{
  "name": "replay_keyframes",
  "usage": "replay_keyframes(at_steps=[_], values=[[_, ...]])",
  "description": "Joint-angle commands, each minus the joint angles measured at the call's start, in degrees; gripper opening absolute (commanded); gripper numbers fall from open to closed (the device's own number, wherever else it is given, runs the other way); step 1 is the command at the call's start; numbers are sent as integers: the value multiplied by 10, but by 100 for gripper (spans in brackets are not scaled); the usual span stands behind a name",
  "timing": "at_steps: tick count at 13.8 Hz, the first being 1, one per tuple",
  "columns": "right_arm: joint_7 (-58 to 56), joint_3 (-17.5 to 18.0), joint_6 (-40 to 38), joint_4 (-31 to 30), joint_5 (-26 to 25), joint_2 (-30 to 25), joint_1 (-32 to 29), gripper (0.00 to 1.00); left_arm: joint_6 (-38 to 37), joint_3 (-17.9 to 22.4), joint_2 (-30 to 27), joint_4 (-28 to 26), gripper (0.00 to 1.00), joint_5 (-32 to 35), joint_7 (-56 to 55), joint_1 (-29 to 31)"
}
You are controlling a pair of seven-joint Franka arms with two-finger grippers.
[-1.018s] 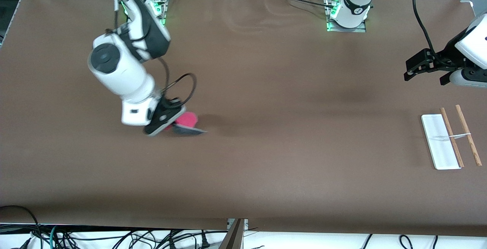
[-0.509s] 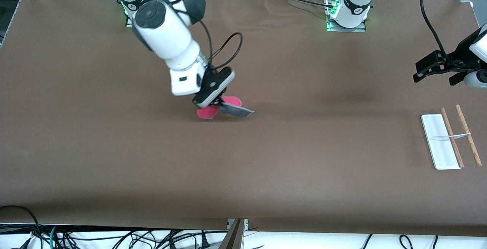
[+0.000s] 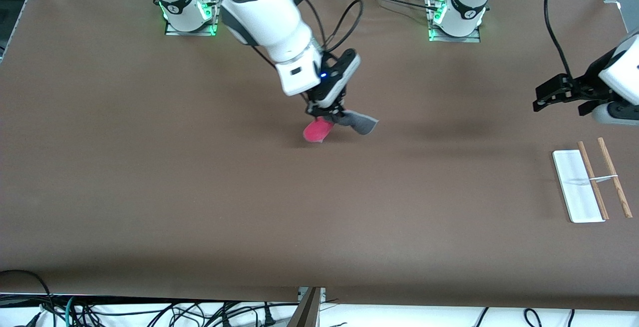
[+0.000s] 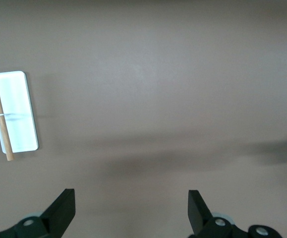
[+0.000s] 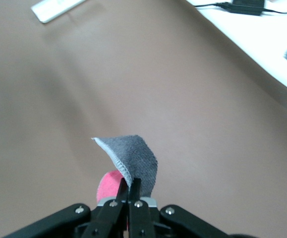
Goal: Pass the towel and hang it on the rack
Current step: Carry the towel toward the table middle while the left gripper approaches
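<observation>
Pink-grey towel hung crumpled from the right gripper's closed jaws, carried toward three o'clock since earlier; left gripper waited, jaws apart.

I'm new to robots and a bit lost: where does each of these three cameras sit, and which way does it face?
Front view: high across the table, facing both arms' bases; right gripper holds the towel.
Left wrist view: on the left arm, facing down at the table; left gripper open.
Right wrist view: above the pinched towel.
Front and left wrist views share the rack.
</observation>
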Motion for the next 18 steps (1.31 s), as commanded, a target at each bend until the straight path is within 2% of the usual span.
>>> replay_keyframes(at_steps=[1, 2, 6, 9, 14, 15, 18], values=[[4, -2, 4, 42, -1, 33, 28, 0, 41, -3, -1, -48, 100, 0, 33, -2], [4, -2, 12, 42, -1, 38, 30, 0, 67, -3, 0, -63, 100, -18, 69, -4], [4, -2, 61, 43, 0, 47, 42, 0, 226, -3, -5, -186, 100, -125, 292, -5], [4, -1, 63, 52, 4, 47, 43, 0, 260, -3, -3, -236, 100, -172, 343, -25], [4, -2, 105, 53, 3, 62, 49, 0, 357, -54, -18, -340, 100, -187, 484, -53], [4, -2, 113, 53, 3, 65, 49, 0, 367, -76, -30, -359, 100, -187, 500, -54], [2, -2, 114, 53, 1, 68, 49, 0, 359, -102, -59, -378, 100, -183, 507, -54]])
